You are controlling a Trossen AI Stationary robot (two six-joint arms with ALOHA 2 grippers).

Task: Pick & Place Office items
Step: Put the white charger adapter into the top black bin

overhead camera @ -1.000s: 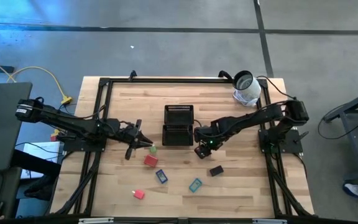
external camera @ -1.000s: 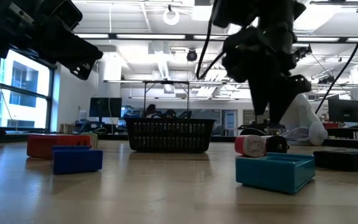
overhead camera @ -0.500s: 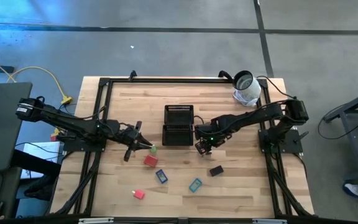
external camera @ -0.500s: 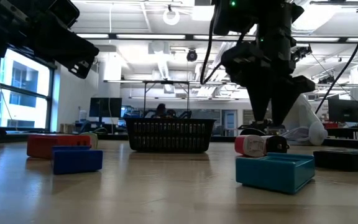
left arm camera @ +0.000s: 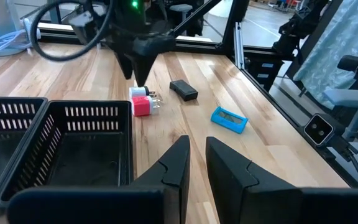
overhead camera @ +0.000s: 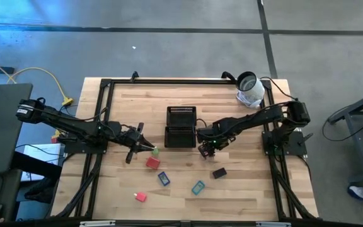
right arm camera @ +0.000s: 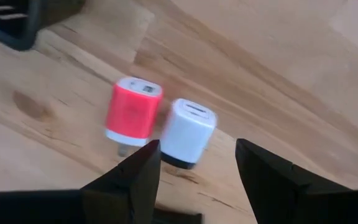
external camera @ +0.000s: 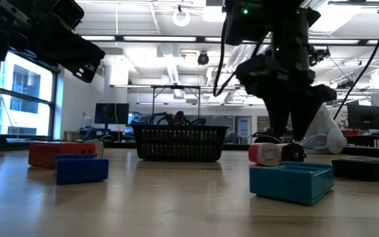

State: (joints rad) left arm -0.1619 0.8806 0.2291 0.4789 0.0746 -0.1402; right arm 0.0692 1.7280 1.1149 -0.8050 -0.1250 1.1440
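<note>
Right hand, fingers half open, poised above red-and-white charger plug and white charger plug lying on bench beside mesh tray; left hand narrowed, holding nothing.

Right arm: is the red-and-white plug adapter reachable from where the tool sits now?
Probably yes. The right tool hangs open just above the red-and-white plug adapter and the white adapter beside it, with nothing between; that close neighbour may crowd the grasp.

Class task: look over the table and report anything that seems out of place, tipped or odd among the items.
Nothing looks damaged or spilled. The red-and-white plug and the white plug lie on their sides below the open right gripper.
</note>
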